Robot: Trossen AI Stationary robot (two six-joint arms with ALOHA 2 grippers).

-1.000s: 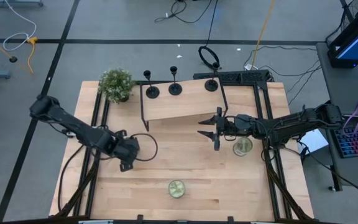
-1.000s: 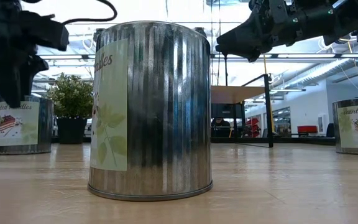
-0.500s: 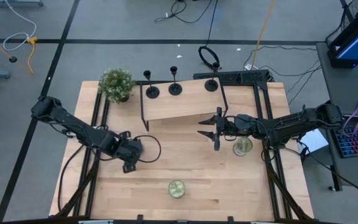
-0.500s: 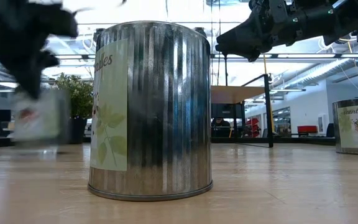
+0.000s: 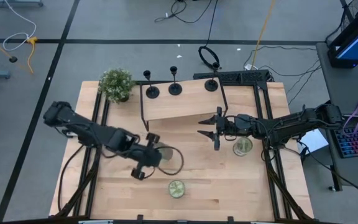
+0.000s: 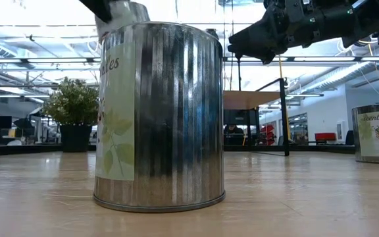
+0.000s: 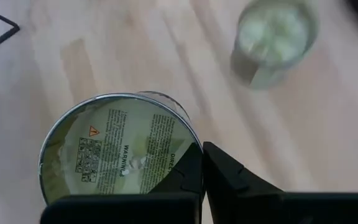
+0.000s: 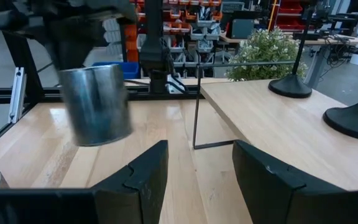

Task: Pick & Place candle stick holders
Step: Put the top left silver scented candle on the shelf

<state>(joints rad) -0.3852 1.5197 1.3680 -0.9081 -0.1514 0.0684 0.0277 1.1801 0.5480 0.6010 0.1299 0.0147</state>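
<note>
- Left gripper [image 5: 146, 157] holds a silver ribbed metal candle tin [image 8: 96, 104] w/ paper label, lifted above table centre.
- Right gripper [image 5: 211, 132], fingers wide, hovers by raised wooden shelf [image 5: 179, 104].
- Three matte-black candle stick holders [image 5: 175, 88] stand along shelf's far edge.
- Risk: tin slips from one-sided grip, hits second tin [image 5: 176, 188] near front edge.

Lighting's bright and even from overhead, so the bench [image 5: 229, 186] only gets soft, faint shadows. At bench height the ceiling lights blow out to white glare behind the big tin [image 6: 158, 115], which has streaky reflections down its ribbed side. The tin held by the left claw [image 5: 143, 163] is smeared with motion blur in the right wrist shot, and the second tin [image 7: 272, 37] looks soft and out of focus.
</note>
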